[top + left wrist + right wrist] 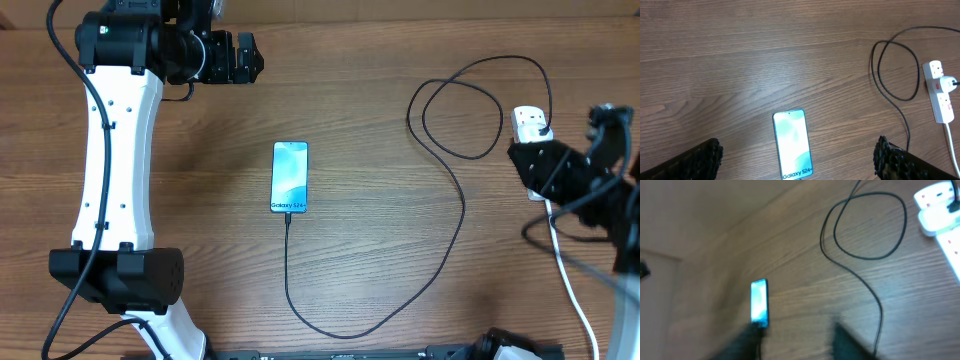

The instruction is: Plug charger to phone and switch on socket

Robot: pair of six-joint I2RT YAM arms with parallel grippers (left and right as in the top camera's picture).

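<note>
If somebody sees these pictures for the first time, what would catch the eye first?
First the phone, its light blue screen bright against the brown wooden table, lying near the middle. Then the thin black charger, which runs from the phone's lower end in a wide curve and a loop to the white socket at the right edge.

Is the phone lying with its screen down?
No, the phone lies screen up: the overhead view shows its lit blue face with dark text.
</note>
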